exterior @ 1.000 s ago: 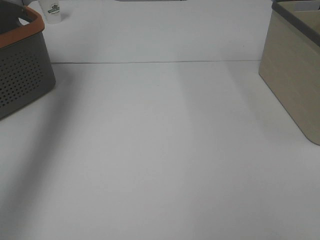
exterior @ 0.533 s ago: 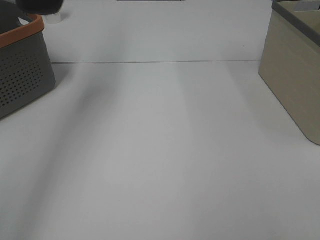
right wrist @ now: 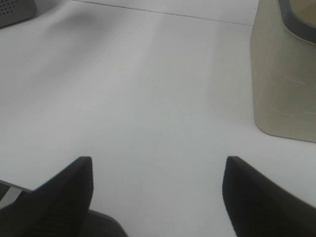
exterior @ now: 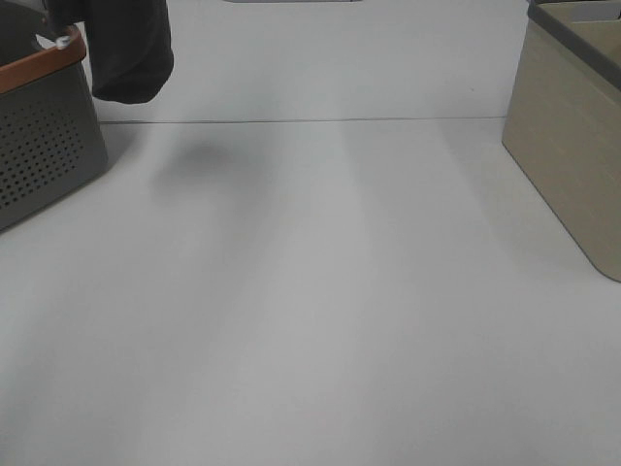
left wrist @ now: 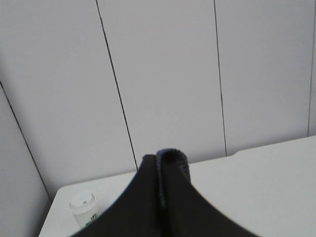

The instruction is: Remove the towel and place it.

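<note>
Towel (exterior: 126, 49) hangs dark & limp at far-left back of table (exterior: 310, 291), just beside grey basket (exterior: 44, 136) w/ orange rim, its top edge clenched in left jaws. Right jaws spread wide, holding nothing, low over table nr beige bin (right wrist: 284, 74).

Dark towel (exterior: 129, 53) hanging, clear of table

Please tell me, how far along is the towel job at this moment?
Done: the towel hangs lifted beside the grey basket, above the table. In hand: the left gripper is shut on a fold of it. Left: setting it down; the right gripper is open and empty.
</note>
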Robot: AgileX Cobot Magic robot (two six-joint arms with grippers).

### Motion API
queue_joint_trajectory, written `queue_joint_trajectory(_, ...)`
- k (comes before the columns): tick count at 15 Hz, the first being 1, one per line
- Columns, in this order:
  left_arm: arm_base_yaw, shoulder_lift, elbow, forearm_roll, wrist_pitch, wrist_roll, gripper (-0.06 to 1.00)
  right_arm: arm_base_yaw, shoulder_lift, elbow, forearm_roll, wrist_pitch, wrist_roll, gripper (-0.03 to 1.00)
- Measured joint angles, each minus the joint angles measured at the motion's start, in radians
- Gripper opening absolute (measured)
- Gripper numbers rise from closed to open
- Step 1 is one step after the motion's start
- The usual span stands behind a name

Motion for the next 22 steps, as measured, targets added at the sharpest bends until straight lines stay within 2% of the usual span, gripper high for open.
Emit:
queue_joint_trajectory(1,-0.040,0.010,0.000,0.065,0.062,-0.052,0.00,0.000,0.000,0.000,0.000,0.000,-0.009,0.72)
queue_joint_trajectory(4,-0.107,0.035,0.000,0.185,0.194,-0.190,0.00,0.000,0.054,-0.011,-0.001,-0.019,-0.063,0.72)
queue_joint_trajectory(6,-0.146,0.066,0.000,0.202,0.267,-0.245,0.00,0.000,0.183,-0.019,0.028,-0.201,-0.203,0.72)
queue_joint_trajectory(7,-0.152,0.070,0.000,0.202,0.278,-0.249,0.00,0.000,0.205,-0.019,0.042,-0.229,-0.233,0.72)
queue_joint_trajectory(9,-0.171,0.102,0.000,0.203,0.329,-0.285,0.00,0.000,0.312,-0.019,0.160,-0.366,-0.399,0.72)
queue_joint_trajectory(11,-0.176,0.140,0.000,0.204,0.357,-0.307,0.00,0.000,0.428,-0.019,0.333,-0.498,-0.613,0.72)
queue_joint_trajectory(13,-0.191,0.175,0.000,0.204,0.384,-0.350,0.00,0.000,0.567,-0.019,0.526,-0.563,-0.851,0.72)
queue_joint_trajectory(14,-0.194,0.179,0.005,0.204,0.389,-0.364,0.00,0.000,0.607,-0.019,0.590,-0.571,-0.917,0.72)
queue_joint_trajectory(15,-0.210,0.186,0.072,0.212,0.381,-0.426,0.00,0.000,0.756,-0.019,0.847,-0.581,-1.159,0.72)
queue_joint_trajectory(17,-0.235,0.192,0.140,0.217,0.354,-0.486,0.00,0.000,0.917,-0.019,1.115,-0.586,-1.410,0.72)
queue_joint_trajectory(18,-0.241,0.194,0.154,0.218,0.344,-0.498,0.00,0.000,0.958,-0.019,1.183,-0.587,-1.477,0.72)
queue_joint_trajectory(21,-0.252,0.195,0.174,0.235,0.310,-0.546,0.00,0.002,1.158,-0.019,1.533,-0.570,-1.784,0.71)
queue_joint_trajectory(22,-0.252,0.195,0.174,0.245,0.279,-0.561,0.00,0.024,1.210,-0.020,1.578,-0.574,-1.854,0.71)
